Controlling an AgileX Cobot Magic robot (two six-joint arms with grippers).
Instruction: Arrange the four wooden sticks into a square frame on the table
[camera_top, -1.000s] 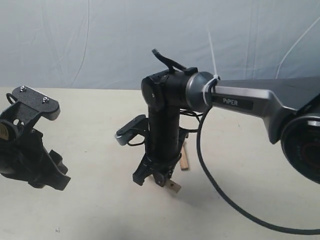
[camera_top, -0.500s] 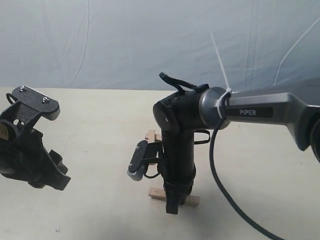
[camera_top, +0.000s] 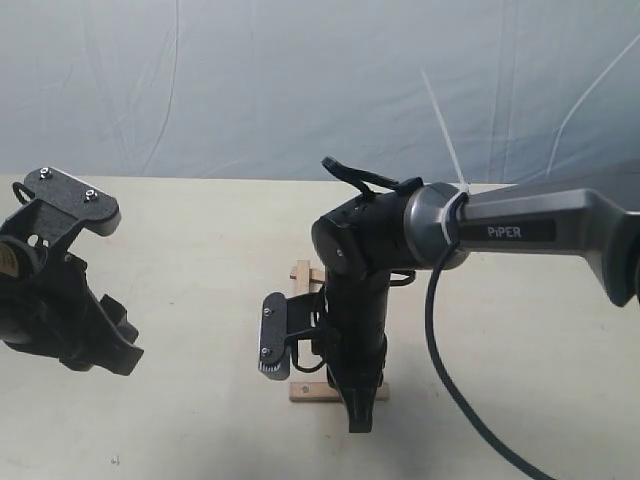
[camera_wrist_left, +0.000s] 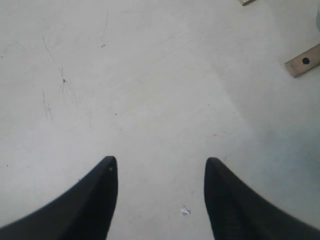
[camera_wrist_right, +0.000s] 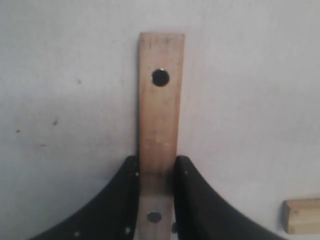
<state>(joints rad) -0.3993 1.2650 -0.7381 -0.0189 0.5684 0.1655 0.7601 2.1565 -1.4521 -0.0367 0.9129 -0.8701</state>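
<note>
My right gripper (camera_wrist_right: 156, 165) is shut on a light-brown wooden stick (camera_wrist_right: 161, 110) with a dark hole near each end. In the exterior view that stick (camera_top: 310, 392) lies level at the table (camera_top: 190, 250) surface, crosswise under the downward-pointing right gripper (camera_top: 360, 412). Behind the arm, the end of a second stick (camera_top: 303, 272) shows; the other sticks are hidden by the arm. Another stick end (camera_wrist_right: 301, 216) lies beside the held one. My left gripper (camera_top: 108, 352) hangs open at the far left, over bare table (camera_wrist_left: 150, 100). A stick end with a hole (camera_wrist_left: 303, 61) lies far from its fingers (camera_wrist_left: 102, 200).
A wrinkled blue-grey backdrop (camera_top: 250, 80) rises behind the table. The right arm's black cable (camera_top: 440, 380) loops down over the table on the right. A small white speck (camera_wrist_left: 185, 211) lies between the left fingers.
The right gripper has swung right and toward the near edge with the stick, turning it from slanted to level and crosswise. The left arm has barely shifted.
</note>
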